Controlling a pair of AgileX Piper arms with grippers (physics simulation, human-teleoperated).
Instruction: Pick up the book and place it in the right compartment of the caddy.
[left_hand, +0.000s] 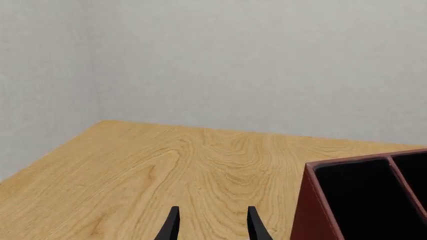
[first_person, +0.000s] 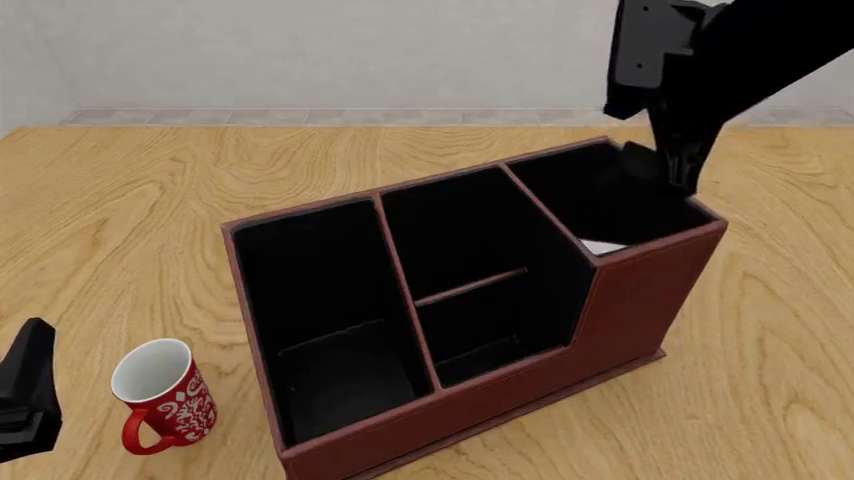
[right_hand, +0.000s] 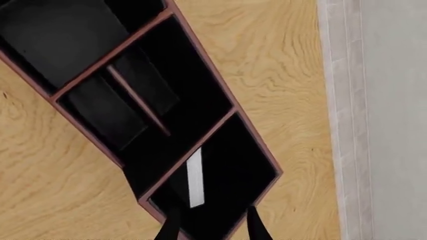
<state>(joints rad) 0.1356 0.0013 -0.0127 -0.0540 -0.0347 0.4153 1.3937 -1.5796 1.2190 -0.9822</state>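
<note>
In the left wrist view, the left gripper (left_hand: 212, 225) shows two thin black fingers (left_hand: 171, 226) with a gap between them and nothing in the gap, so it is released. Under it is the bare wooden table (left_hand: 167, 165). One corner of the caddy (left_hand: 313, 210) shows beside it, with its black inside.

In the front view, the big reddish-brown caddy (first_person: 627, 310) sits near the middle of the table (first_person: 134, 200), turned a little so its long sides do not line up with the table edges. It has three black sections. The right compartment (first_person: 601, 200) is the narrow one with taller walls, at the end nearer the table's right edge. A small white bit of the book (first_person: 603, 247) peeks out low inside it. The right gripper (first_person: 683, 178) hangs just above the far end of that compartment, and this view does not show if it is spread or closed. A red mug (first_person: 163, 398) with a white inside stands near the table's front left corner, apart from the caddy. The left arm (first_person: 27, 400) shows at the left edge of the picture.

In the right wrist view, the right gripper (right_hand: 212, 227) has its fingers spread with nothing between them. The book (right_hand: 195, 177) stands on edge inside the right compartment (right_hand: 233, 170), close to the divider wall, showing a white strip of pages.
</note>
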